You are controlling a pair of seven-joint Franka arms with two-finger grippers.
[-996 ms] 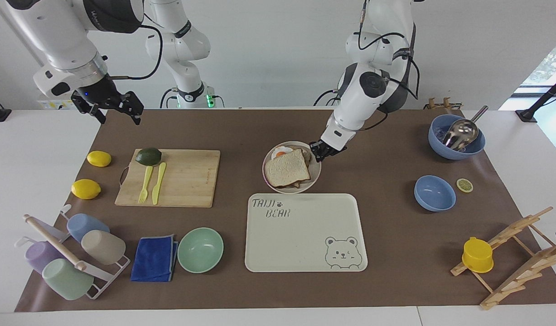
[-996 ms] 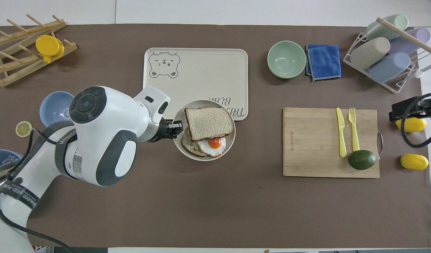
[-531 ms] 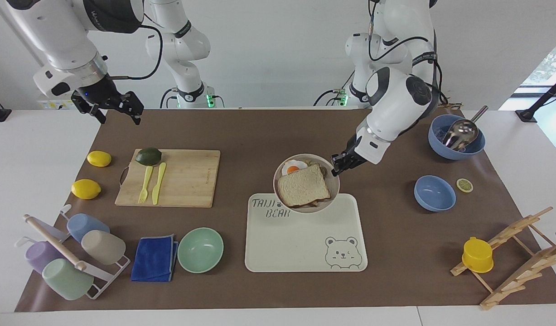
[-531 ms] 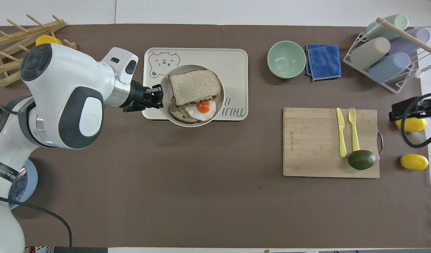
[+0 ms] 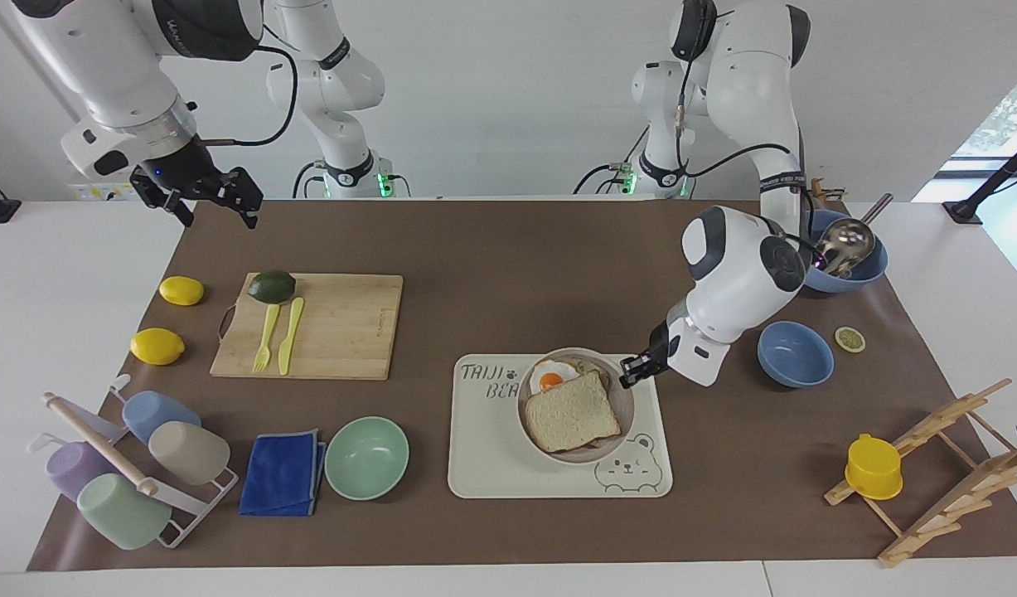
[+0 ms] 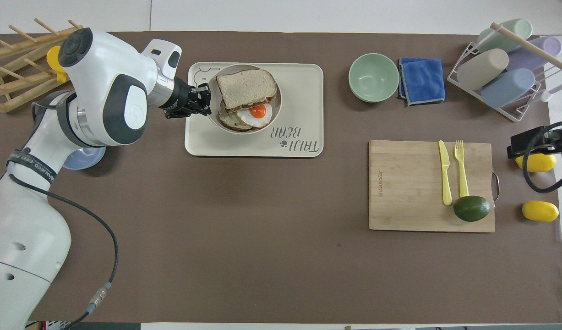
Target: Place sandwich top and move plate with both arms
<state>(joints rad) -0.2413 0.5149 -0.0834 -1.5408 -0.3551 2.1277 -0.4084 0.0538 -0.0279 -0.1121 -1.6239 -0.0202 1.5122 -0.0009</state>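
Left gripper (image 5: 632, 371): pressed together on the rim of the plate (image 5: 535, 435), at the edge toward the left arm's end of the table; the plate is carried by this grip alone.
Plate: positioned over the bear tray (image 5: 496, 464), above the tray's half toward the left arm's end; whether it is resting on the tray or held just above it cannot be told.
Sandwich top (image 5: 572, 411): laid on the stack on the plate, shifted toward the edge farther from the robots and turned at a slant.
Fried egg (image 5: 551, 378): left partly uncovered at the plate's edge nearer to the robots; the lower bread slice (image 6: 229, 122) is seen beneath it in the overhead view.
Right gripper (image 5: 212, 197): fingers spread, nothing held; kept in the air at the right arm's end of the table, over the middle of the mat's side edge, where the arm is waiting.
Cutting board (image 5: 342, 327): located between the right gripper and the tray; an avocado (image 5: 272, 286), a fork (image 5: 264, 337) and a knife (image 5: 290, 335) are placed on it.
Mint bowl (image 5: 366, 457): set beside the tray, toward the right arm's end.
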